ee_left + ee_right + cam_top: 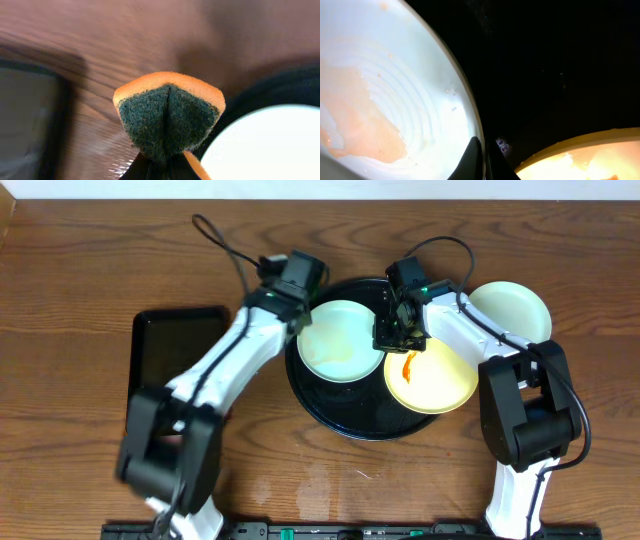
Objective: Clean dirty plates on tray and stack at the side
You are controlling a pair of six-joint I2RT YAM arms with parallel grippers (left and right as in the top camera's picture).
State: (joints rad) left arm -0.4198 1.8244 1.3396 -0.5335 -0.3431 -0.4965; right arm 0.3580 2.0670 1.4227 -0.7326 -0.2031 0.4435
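A pale blue plate with a faint orange smear lies on the left half of the round black tray. My right gripper is shut on its right rim, one finger inside and one outside. On the tray's right side sits a pale yellow plate with a bright orange smear. My left gripper hovers at the tray's left edge, shut on an orange sponge whose green scouring face points outward. A third pale plate rests on the table, right of the tray.
A smaller black rectangular tray lies on the wooden table to the left. Both arms reach in from the near edge, and cables loop over the table behind the wrists.
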